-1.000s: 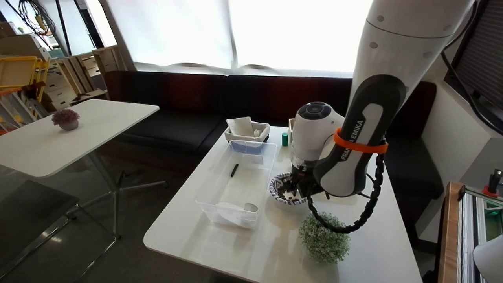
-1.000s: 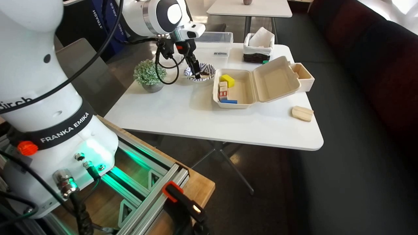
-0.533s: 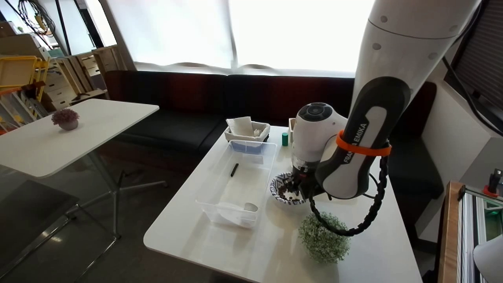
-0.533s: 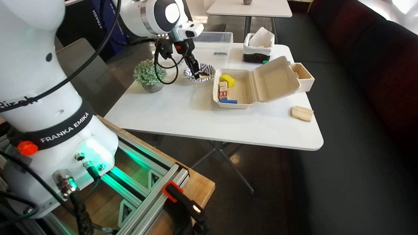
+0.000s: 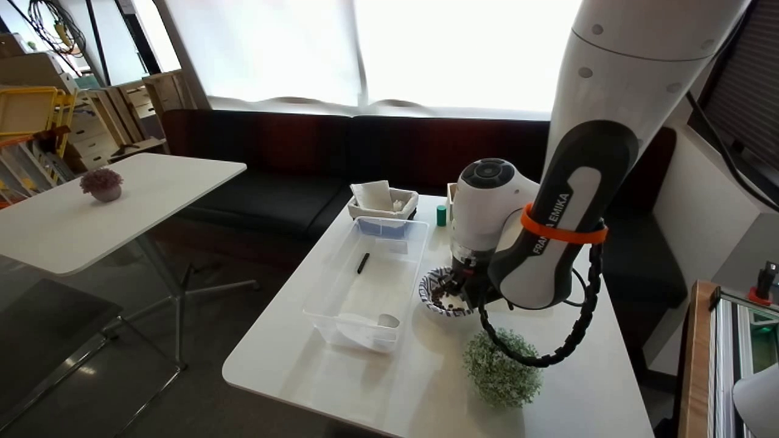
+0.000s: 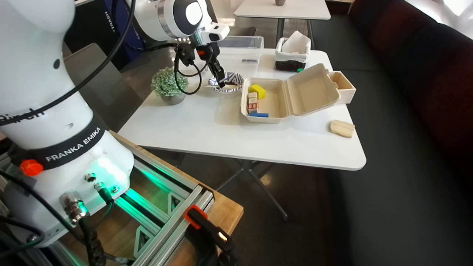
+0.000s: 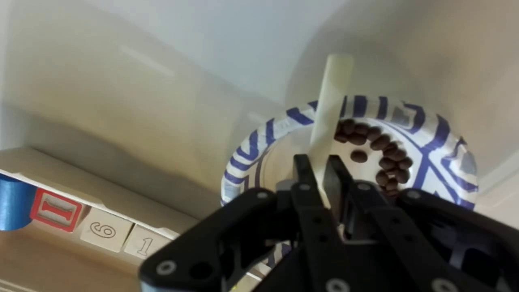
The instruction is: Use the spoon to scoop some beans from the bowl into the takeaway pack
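Over on the table [image 6: 201, 127], the pack [image 6: 295, 96] lies spread open, just beside the bowl [image 7: 440, 134]. Above the bowl I see the gripper [image 7: 318, 160], clamped on the spoon [image 7: 327, 113]; in the bowl, dark beans [image 7: 388, 163] curl along one side.

Blue-striped white bowl [image 7: 440, 136], dark brown beans [image 7: 388, 164]

Forearm [image 5: 584, 164] aslant — claw [image 7: 320, 160] low, fingers [image 7: 304, 174] downward and nearly together.
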{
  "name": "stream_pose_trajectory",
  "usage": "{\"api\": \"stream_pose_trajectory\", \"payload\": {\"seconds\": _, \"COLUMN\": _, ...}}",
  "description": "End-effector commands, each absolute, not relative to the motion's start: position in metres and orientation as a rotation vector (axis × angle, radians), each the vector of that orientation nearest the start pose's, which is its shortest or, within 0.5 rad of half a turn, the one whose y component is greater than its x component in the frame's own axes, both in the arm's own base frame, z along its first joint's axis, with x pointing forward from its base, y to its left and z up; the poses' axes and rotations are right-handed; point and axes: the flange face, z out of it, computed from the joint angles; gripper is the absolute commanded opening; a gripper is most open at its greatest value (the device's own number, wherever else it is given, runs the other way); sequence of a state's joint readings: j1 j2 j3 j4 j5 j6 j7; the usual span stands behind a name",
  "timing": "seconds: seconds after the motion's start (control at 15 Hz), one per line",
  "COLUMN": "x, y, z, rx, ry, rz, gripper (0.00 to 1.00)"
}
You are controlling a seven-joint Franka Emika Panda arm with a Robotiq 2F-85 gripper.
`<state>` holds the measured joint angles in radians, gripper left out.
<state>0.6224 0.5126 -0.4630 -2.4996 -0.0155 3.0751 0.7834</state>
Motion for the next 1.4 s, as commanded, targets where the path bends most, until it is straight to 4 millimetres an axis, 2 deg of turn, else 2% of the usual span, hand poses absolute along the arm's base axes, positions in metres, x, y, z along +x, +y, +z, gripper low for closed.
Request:
{"api": "stream_pose_trajectory", "payload": {"seconds": 0.0, "x": 0.454, "y": 0.055, "z": 0.132, "rx": -3.163, "ry": 0.885, "rz": -0.33, "gripper": 0.03}}
{"api": "stream_pose_trajectory", "payload": {"seconds": 0.2, "x": 0.446, "y": 0.057, "z": 0.137, "rx": -3.21, "ry": 0.913, "rz": -0.321, "gripper": 0.03}}
{"api": "stream_pose_trajectory", "payload": {"seconds": 0.53, "x": 0.438, "y": 0.069, "z": 0.134, "rx": -3.328, "ry": 0.87, "rz": -0.188, "gripper": 0.03}}
{"api": "stream_pose_trajectory", "payload": {"seconds": 0.73, "x": 0.442, "y": 0.081, "z": 0.137, "rx": -3.384, "ry": 0.797, "rz": -0.195, "gripper": 0.03}}
{"api": "stream_pose_trajectory", "payload": {"seconds": 0.87, "x": 0.444, "y": 0.088, "z": 0.146, "rx": -3.366, "ry": 0.781, "rz": -0.191, "gripper": 0.03}}
{"api": "stream_pose_trajectory", "payload": {"seconds": 0.93, "x": 0.444, "y": 0.082, "z": 0.135, "rx": -3.364, "ry": 0.773, "rz": -0.202, "gripper": 0.14}}
{"api": "stream_pose_trajectory", "payload": {"seconds": 1.27, "x": 0.448, "y": 0.087, "z": 0.142, "rx": -3.357, "ry": 0.762, "rz": -0.209, "gripper": 0.14}}
{"api": "stream_pose_trajectory", "payload": {"seconds": 1.33, "x": 0.448, "y": 0.087, "z": 0.142, "rx": -3.357, "ry": 0.762, "rz": -0.209, "gripper": 0.03}}
